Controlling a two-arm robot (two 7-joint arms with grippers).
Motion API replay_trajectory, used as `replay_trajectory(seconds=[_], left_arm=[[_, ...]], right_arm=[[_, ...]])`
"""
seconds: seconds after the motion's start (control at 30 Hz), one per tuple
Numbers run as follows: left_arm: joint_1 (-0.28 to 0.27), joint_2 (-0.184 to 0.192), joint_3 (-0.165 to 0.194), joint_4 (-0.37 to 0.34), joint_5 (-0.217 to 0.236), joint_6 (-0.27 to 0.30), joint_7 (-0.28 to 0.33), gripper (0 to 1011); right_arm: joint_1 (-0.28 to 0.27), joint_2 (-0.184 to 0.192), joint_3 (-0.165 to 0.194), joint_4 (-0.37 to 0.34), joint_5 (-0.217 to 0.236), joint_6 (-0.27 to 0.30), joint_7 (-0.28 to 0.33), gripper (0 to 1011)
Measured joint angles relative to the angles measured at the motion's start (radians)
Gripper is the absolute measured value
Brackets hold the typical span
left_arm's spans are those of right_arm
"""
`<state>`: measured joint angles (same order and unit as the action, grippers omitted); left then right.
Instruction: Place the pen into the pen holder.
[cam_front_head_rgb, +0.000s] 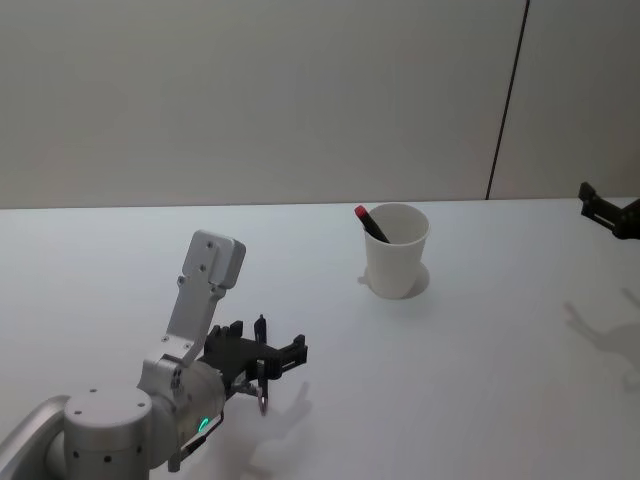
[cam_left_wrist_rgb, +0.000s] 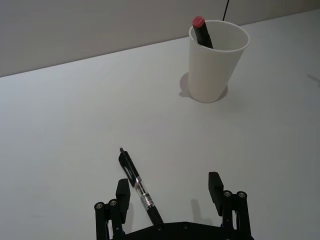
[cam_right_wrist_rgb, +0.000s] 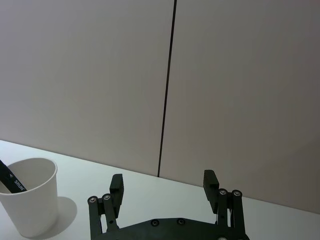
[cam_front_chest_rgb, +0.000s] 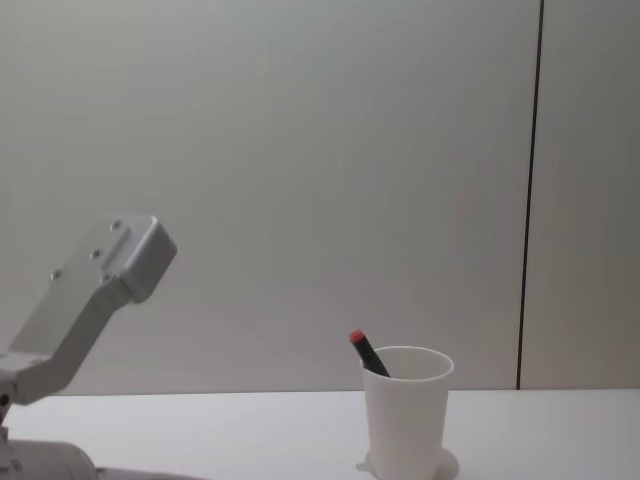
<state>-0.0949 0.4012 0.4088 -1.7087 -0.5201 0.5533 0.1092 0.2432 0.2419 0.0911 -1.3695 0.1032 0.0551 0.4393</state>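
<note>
My left gripper (cam_left_wrist_rgb: 169, 182) hangs open low over the surface (cam_left_wrist_rgb: 75, 125). The black pen (cam_left_wrist_rgb: 137, 185) lies flat betw. its fingers, nearer one. Pen holder (cam_left_wrist_rgb: 215, 65) stands upright well ahead w/ a red-capped pen (cam_left_wrist_rgb: 202, 32) inside. Right gripper (cam_right_wrist_rgb: 163, 177) is open too, off to the right.

- Pen (cam_left_wrist_rgb: 140, 187): black with a clear middle section, lying flat on the desk (cam_left_wrist_rgb: 75, 125).
- Pen holder (cam_front_head_rgb: 397, 262): white tapered cup, upright, with a red-capped pen (cam_front_head_rgb: 368, 220) leaning inside.
</note>
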Motion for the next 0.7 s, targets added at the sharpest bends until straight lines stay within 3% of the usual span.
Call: replay_trajectory(seconds=[0.33, 0.7], left_arm=[[0.01, 0.001, 0.002, 0.007, 0.004, 0.031, 0.003, 1003], [0.008, 0.0, 0.006, 0.029, 0.045, 0.064, -0.018, 1003]], right_arm=[[0.0, 0.0, 0.0, 0.0, 0.0, 0.0, 0.0, 1002], [0.0, 0.0, 0.0, 0.0, 0.0, 0.0, 0.0, 1002]])
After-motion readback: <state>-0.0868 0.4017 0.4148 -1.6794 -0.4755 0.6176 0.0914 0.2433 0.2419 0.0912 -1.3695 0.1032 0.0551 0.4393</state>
